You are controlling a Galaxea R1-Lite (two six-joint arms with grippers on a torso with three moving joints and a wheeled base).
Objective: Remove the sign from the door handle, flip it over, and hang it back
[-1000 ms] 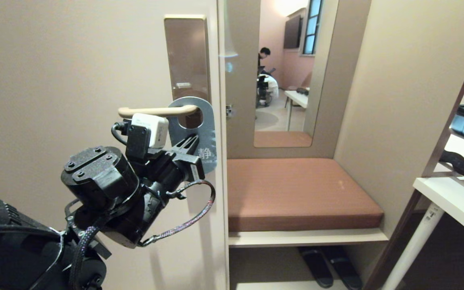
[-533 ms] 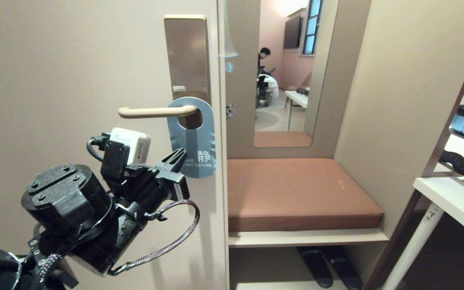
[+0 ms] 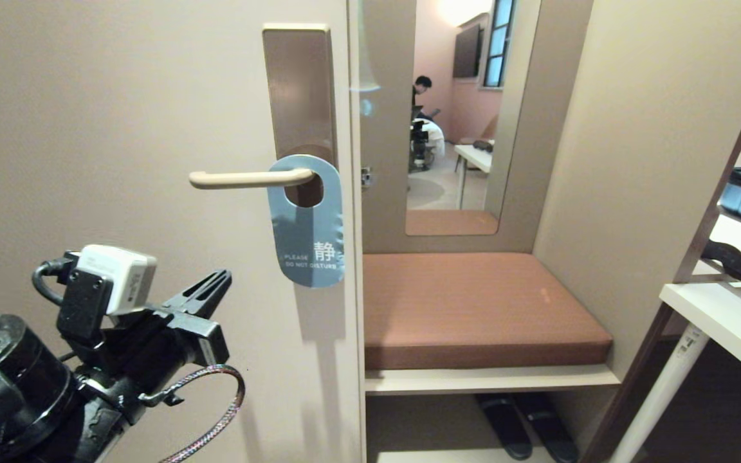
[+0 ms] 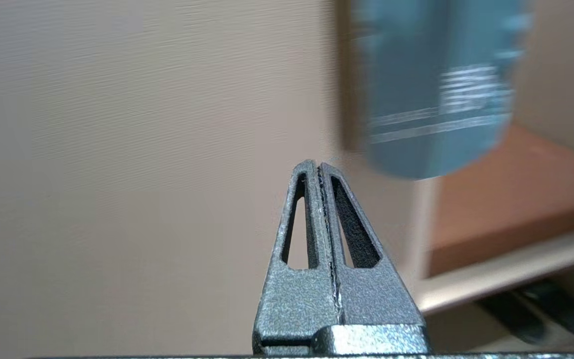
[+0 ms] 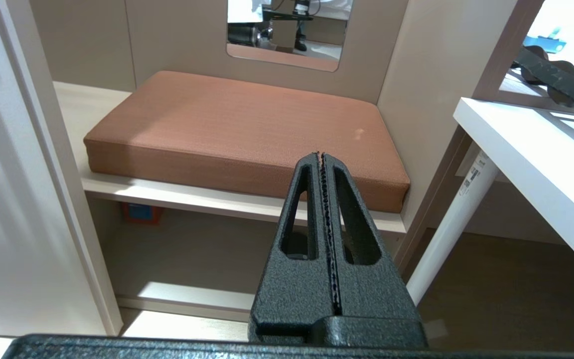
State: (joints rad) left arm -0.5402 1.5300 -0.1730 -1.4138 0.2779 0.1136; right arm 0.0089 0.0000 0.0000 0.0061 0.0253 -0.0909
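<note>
**Blue-grey side out, sign on the lever**

Blue-grey card fills the middle of the head view: the sign (image 3: 309, 222) hangs by its oval hole over the door handle (image 3: 249, 179), the cream lever passing through the hole at its plate end. The face with "DO NOT DISTURB" shows outward, and the card lies flat against the beige door (image 3: 119, 128) beside its edge. The left gripper (image 3: 219, 281) sits low and to the left of the sign, well apart from it, its jaws pressed together and holding nothing. Right of the door are a brown cushion (image 3: 473, 308) on a bench and a mirror (image 3: 454, 116) with a seated person reflected in it.

From the left wrist view, the two fingers (image 4: 312, 214) meet with no gap; the sign's lower end (image 4: 436, 99) is blurred beyond and above them.

From the right wrist view, the right gripper (image 5: 321, 155) is likewise closed and empty, pointing toward the cushion (image 5: 247, 129), far from the door handle.
</note>
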